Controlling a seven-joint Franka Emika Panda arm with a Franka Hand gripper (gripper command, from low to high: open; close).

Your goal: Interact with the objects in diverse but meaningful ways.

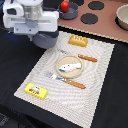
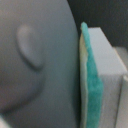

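Right, the arm's white head sits over the dark grey two-handled pot (image 1: 49, 40) at the far corner of the striped placemat (image 1: 100, 75), hiding part of it, with much of its grey body showing below the housing. Over in the wrist view, a broad grey curved surface fills the frame, probably the pot (image 2: 30, 55) wall with a round bump on it, and one green-padded finger (image 2: 91, 85) presses up just beside that surface. The other finger is out of sight, so I cannot tell whether the gripper (image 1: 37, 36) is clamped or slack. Across the mat, the white-blue fish (image 1: 67, 65) lies on a small tan plate (image 1: 74, 73) in the middle. An orange-handled knife (image 1: 85, 57) rests on the plate's far side and an orange-handled fork (image 1: 67, 80) on its near side. Next, the orange ridged biscuit block (image 1: 78, 40) sits near the mat's far edge, well apart from the yellow red-marked packet (image 1: 36, 90) at the near corner. Beyond the mat, the red tomato (image 1: 65, 6) stands in a grey dish (image 1: 72, 11) on the brown stovetop (image 1: 107, 25).
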